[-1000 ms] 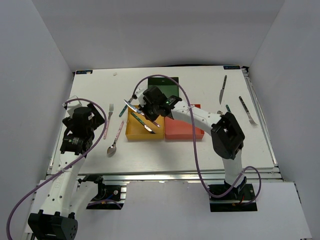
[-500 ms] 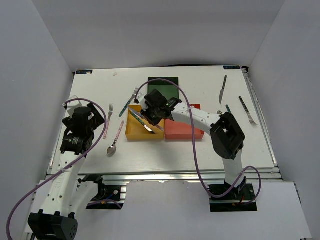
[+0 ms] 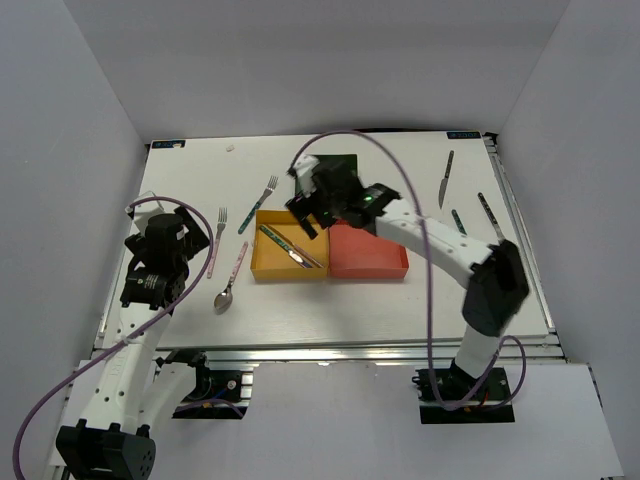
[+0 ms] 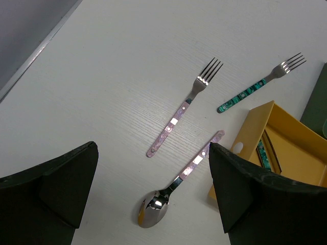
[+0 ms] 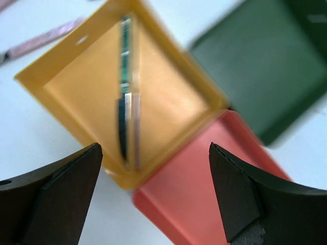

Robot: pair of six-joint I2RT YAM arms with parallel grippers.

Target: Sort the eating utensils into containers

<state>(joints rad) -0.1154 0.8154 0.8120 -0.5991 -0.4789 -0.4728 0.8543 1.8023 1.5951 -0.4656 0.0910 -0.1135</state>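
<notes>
Two knives (image 5: pixel 125 117) lie side by side in the yellow-orange tray (image 5: pixel 76 97), also seen from above (image 3: pixel 290 248). My right gripper (image 5: pixel 154 148) hangs open and empty over the corner where the yellow tray meets the red tray (image 5: pixel 204 184); from above the right gripper (image 3: pixel 305 212) is at the yellow tray's far edge. The dark green tray (image 5: pixel 260 66) lies beyond. My left gripper (image 4: pixel 153 148) is open above a pink spoon (image 4: pixel 176 186), a pink fork (image 4: pixel 184 107) and a teal fork (image 4: pixel 260 84).
On the right side of the table lie a dark knife (image 3: pixel 445 178), a fork (image 3: pixel 495 222) and a short teal-handled piece (image 3: pixel 456 222). The right arm partly covers the green tray (image 3: pixel 340 165). White walls enclose the table (image 3: pixel 400 300) on three sides.
The right gripper has opened and let a knife drop into the yellow tray, then drawn back toward the green tray. The left arm has not moved.
</notes>
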